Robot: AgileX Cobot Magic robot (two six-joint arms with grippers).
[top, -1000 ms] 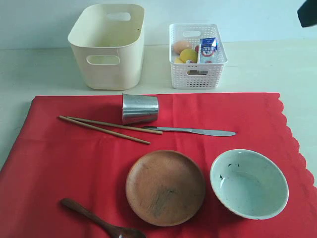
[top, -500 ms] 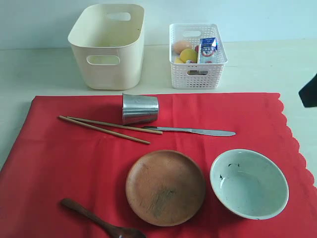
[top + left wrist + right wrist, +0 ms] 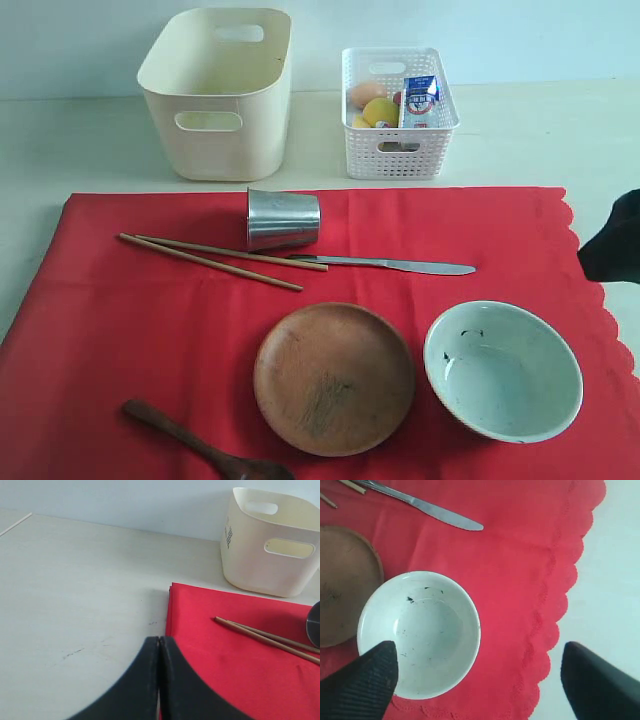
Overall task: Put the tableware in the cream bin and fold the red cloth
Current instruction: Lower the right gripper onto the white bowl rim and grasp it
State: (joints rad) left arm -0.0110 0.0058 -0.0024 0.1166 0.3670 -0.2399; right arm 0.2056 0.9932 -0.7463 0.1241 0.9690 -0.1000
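Observation:
On the red cloth [image 3: 130, 320] lie a steel tumbler [image 3: 283, 219] on its side, chopsticks [image 3: 215, 257], a knife [image 3: 390, 265], a brown plate [image 3: 333, 378], a pale bowl [image 3: 503, 370] and a dark spoon [image 3: 200, 450]. The cream bin [image 3: 215, 95] stands behind the cloth, with nothing showing inside. My right gripper [image 3: 479, 650] is open above the bowl's [image 3: 420, 630] outer rim and the scalloped cloth edge [image 3: 560, 595], holding nothing. My left gripper [image 3: 159, 640] is shut and empty, over the cloth's left edge [image 3: 172, 610], well short of the chopsticks [image 3: 265, 637] and the bin [image 3: 270, 545].
A white lattice basket [image 3: 398, 115] with foods and a milk carton stands right of the cream bin. Bare pale tabletop [image 3: 70, 140] surrounds the cloth. In the exterior view only a dark part of the right arm [image 3: 612, 245] shows at the right edge.
The right arm has come down the right side of the exterior view, from the top corner to beside the cloth's scalloped edge. Nothing on the cloth has moved.

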